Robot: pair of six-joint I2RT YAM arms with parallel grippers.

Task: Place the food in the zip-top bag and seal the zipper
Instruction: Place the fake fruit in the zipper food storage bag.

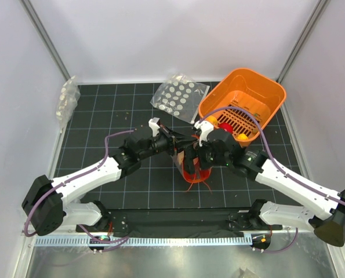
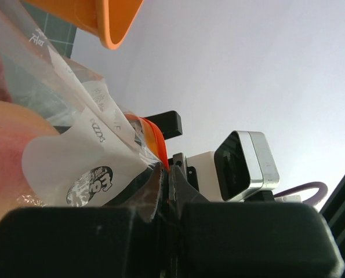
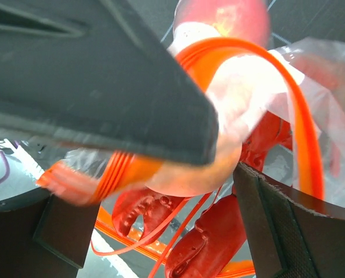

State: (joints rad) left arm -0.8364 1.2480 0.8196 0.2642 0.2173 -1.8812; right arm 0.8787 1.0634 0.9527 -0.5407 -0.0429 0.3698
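Note:
The clear zip-top bag (image 1: 193,168) hangs between both grippers above the mat's middle. Its orange-red zipper (image 3: 302,133) loops open round the mouth. Inside lie the red toy with thin tentacles (image 3: 218,243) and a peach-red fruit ball (image 3: 201,165). My left gripper (image 2: 171,174) is shut on the bag's edge at the zipper (image 2: 155,139); in the top view it (image 1: 181,145) reaches in from the left. My right gripper (image 3: 160,202) is open, its fingers either side of the bag's contents; in the top view it (image 1: 202,155) sits over the bag. More fruit balls (image 1: 240,134) lie in the basket.
An orange slotted basket (image 1: 265,92) stands at the back right, close behind the grippers. A clear bag with rows of white discs (image 1: 178,95) lies at the back middle. Another clear bag (image 1: 68,101) lies by the left wall.

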